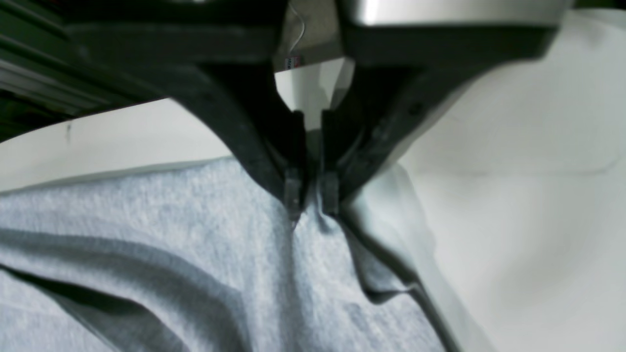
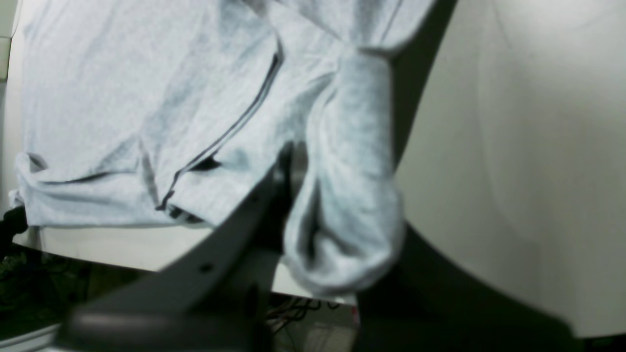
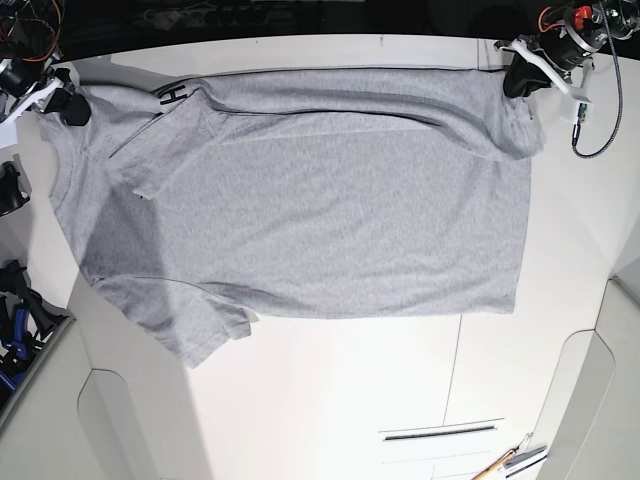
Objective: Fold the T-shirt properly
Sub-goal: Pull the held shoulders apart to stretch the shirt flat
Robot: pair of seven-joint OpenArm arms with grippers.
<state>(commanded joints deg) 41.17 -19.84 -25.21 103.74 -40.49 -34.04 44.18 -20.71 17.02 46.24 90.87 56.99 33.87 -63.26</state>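
While T-shirt (image 3: 320,210) lies spread | both fingers pinch its corners

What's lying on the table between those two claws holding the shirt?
In the base view, only the T-shirt itself: its folded-over top edge runs unbroken from the right gripper to the left gripper, each pinching a corner.

I see a light heather-grey T-shirt (image 3: 310,200) with black lettering at one fold, on my white counter (image 3: 330,400).

White table (image 3: 330,390) (tools (image 3: 510,460) at its edge).
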